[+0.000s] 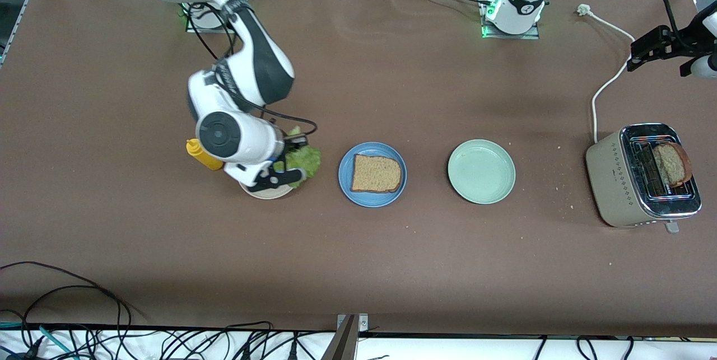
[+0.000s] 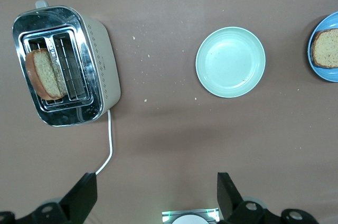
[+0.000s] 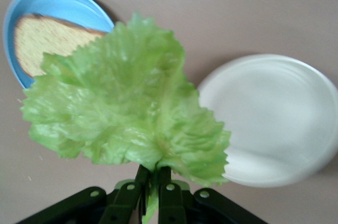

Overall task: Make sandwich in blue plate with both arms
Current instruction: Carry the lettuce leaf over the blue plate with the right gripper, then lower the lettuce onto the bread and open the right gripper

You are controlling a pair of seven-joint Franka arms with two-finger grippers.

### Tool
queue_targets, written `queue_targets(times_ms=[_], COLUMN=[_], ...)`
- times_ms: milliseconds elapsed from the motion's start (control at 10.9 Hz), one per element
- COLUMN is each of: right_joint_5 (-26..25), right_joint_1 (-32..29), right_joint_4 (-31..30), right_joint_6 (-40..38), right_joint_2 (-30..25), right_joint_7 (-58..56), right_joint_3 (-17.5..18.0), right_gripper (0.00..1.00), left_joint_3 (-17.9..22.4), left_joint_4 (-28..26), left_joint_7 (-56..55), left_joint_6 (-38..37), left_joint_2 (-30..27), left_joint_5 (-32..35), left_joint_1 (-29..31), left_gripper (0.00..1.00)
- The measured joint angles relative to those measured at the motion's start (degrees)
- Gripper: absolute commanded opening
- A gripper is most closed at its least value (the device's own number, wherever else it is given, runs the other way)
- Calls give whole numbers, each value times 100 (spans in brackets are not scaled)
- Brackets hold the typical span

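My right gripper (image 3: pixel 150 189) has its jaws closed on the stem end of the lettuce leaf (image 3: pixel 124 105), which fans away from them, its rib running in line with them. It hangs above the beige plate (image 1: pixel 268 191), at the edge toward the blue plate (image 1: pixel 372 174). That is the relation my next move should turn on: the blue plate lies just beside the beige one, toward the left arm's end of the tabletop (image 1: pixel 358 270), and the leaf's free edge already points roughly that way, so I judge a short carry across would bring the leaf over the bread slice (image 1: pixel 376 173) lying flat on the blue plate. My right arm is plainly the nearer. My left gripper (image 2: pixel 157 195) waits, jaws wide open and empty, high over the tabletop near the toaster (image 1: pixel 644 176), well apart from the blue plate; a second slice of bread (image 1: pixel 674 164) stands in the toaster slot, and the pale green plate (image 1: pixel 481 171) sits bare between the blue plate and the toaster. From the front, my own wrist covers most of the beige plate, much of the leaf and part of a yellow squeeze bottle (image 1: pixel 203 154) beside it. In the right wrist view the leaf hides part of the blue plate, and how high the leaf hangs I cannot tell.
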Motion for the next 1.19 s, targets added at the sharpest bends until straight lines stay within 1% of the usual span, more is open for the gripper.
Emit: queue_targets(times_ms=[183,457,732,823,915,1189], right_joint_5=[298,374,376,379,404,449], right_joint_1=[104,167,336,373,394,404], right_joint_4=[0,3,6,6,6,84], right_joint_6=[1116,2345,2987,3094,3142,3136], right_joint_2=[436,999,1297,1360,1395,1399], right_joint_7=[0,13,87,95,123,179], right_joint_3=[289,795,861,867,884,907], right_gripper=[1,3,3,26,99,100], left_joint_3=[1,1,2,2,2,2], left_joint_4=[0,0,0,0,0,0], left_joint_7=[0,0,0,0,0,0], left_joint_6=[-1,-1,-2,-2,-2,-2], left_joint_2=[3,4,5,5,4,5], left_joint_5=[0,0,0,0,0,0], left_joint_1=[11,29,31,31,31,31], left_gripper=[100,100,100,100,100,100])
